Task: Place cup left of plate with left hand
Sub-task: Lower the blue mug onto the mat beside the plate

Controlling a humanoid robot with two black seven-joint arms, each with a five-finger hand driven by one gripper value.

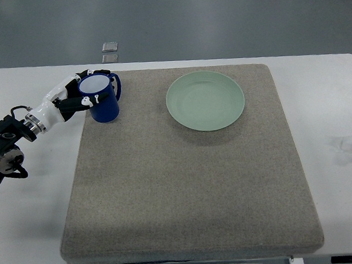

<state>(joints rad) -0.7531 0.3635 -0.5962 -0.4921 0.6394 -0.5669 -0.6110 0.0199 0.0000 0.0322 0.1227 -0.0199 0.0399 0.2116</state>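
The blue cup (103, 98) stands upright at the mat's (186, 185) far-left corner, well left of the green plate (205, 100). The left hand (76, 93) wraps its fingers (95, 100) around the cup's sides. The cup rests on the grey mat.

- A single top view is looking steeply down from the robot's own side, facing toward 12 o'clock.
- It is sitting far enough back to be taking in nearly the whole white bench (336, 96), with the grey mat (186, 185) filling the middle.
- A strip of grey floor (216, 14) is showing at 12 o'clock.
- The left arm (7, 141) is entering at 9 o'clock.
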